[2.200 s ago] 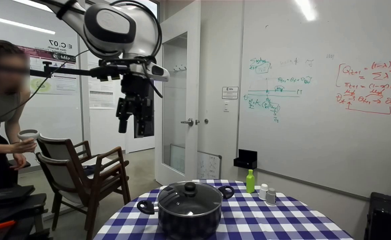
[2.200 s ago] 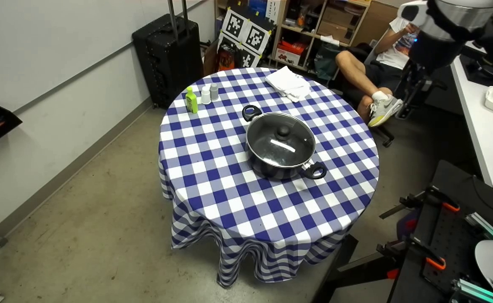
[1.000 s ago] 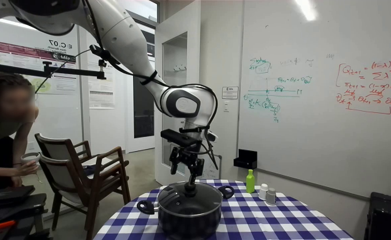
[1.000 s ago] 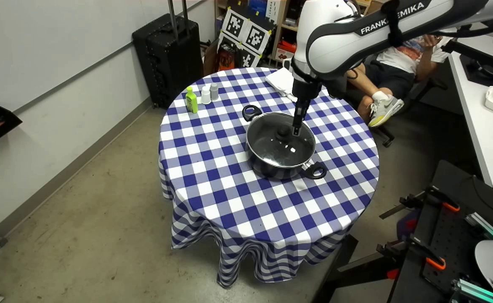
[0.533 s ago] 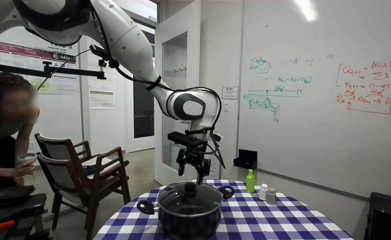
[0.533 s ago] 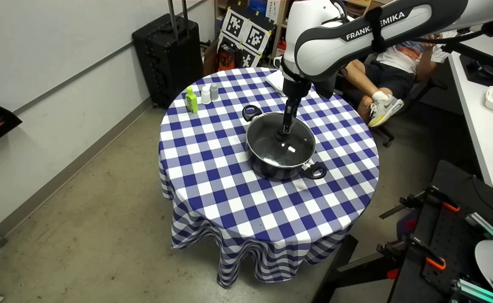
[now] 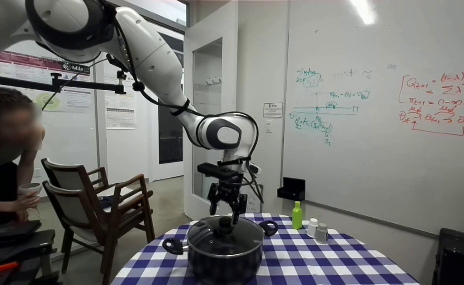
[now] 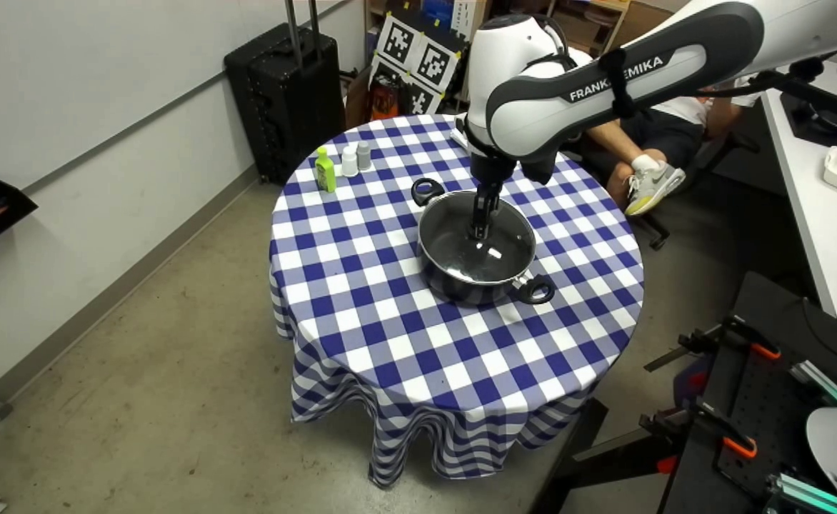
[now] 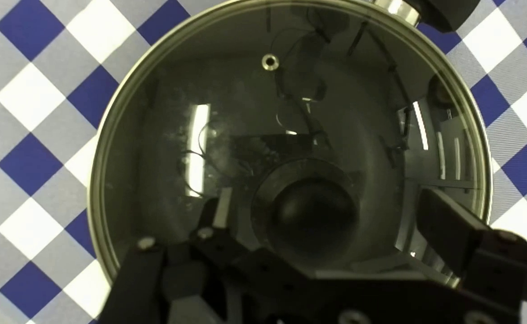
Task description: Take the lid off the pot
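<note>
The pot (image 7: 224, 269) is dark and squat, with two black side handles, and stands on the checkered table. It also shows in an exterior view (image 8: 461, 291). The clear glass lid (image 7: 242, 243) lies flat on the pot and fills much of the wrist view (image 9: 245, 99). Its black knob (image 9: 313, 216) stands up at the centre. My gripper (image 7: 224, 217) is open and points down at the knob. In the wrist view the knob lies between the fingers (image 9: 323, 198), nearer the left one, with a wide gap to the right one. In an exterior view the gripper (image 8: 480, 232) hides the knob.
A green bottle (image 7: 297, 215), a white shaker (image 7: 312, 227) and a grey shaker (image 7: 322, 233) stand near the table's edge. A white cloth (image 8: 459, 139) lies partly behind the arm. A seated person (image 8: 611, 143) and a standing person (image 7: 10, 158) are beyond the table.
The arm has come down and across to over the pot. In the last half second the gripper has moved down, closer around the knob. The lid and pot have not moved.
</note>
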`<state>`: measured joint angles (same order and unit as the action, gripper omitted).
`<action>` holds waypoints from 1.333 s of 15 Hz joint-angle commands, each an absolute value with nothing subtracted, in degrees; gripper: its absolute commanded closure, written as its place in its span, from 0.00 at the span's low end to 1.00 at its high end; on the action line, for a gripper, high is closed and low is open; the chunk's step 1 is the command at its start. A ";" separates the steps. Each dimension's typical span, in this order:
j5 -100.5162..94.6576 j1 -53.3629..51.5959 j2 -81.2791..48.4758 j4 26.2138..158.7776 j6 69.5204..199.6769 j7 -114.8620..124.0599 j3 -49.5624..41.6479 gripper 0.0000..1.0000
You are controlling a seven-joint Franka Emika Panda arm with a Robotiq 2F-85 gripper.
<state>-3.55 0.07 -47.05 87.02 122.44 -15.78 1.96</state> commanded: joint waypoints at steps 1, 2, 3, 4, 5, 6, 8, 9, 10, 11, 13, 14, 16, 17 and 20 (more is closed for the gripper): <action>-5.79 -1.44 -48.93 83.91 120.48 -12.71 1.13 0.00; -6.21 -1.56 -48.95 83.80 120.51 -12.01 0.88 0.00; -6.49 -1.61 -49.10 83.59 120.46 -11.72 0.81 0.00; -6.69 -1.57 -49.30 83.35 120.37 -11.26 0.60 0.00; -6.81 -1.58 -49.30 83.36 120.33 -11.06 0.52 0.00; -6.94 -1.56 -49.37 83.27 120.30 -10.83 0.41 0.00; -7.13 -1.53 -49.51 83.08 120.16 -10.64 0.27 0.00; -7.13 -1.45 -49.60 82.93 120.11 -10.83 0.31 0.00; -7.07 -1.41 -49.62 82.79 120.10 -10.97 0.40 0.00; -7.07 -1.42 -49.65 82.67 120.12 -11.03 0.43 0.00; -7.04 -1.48 -49.76 82.39 120.33 -11.16 0.56 0.00; -6.96 -1.44 -49.83 82.29 120.57 -11.32 0.68 0.00; -6.78 -1.27 -50.02 81.99 120.75 -11.72 0.89 0.00; -6.77 -1.27 -50.08 81.87 120.69 -11.72 0.92 0.00; -6.92 -1.47 -50.45 81.52 120.54 -11.55 0.88 0.00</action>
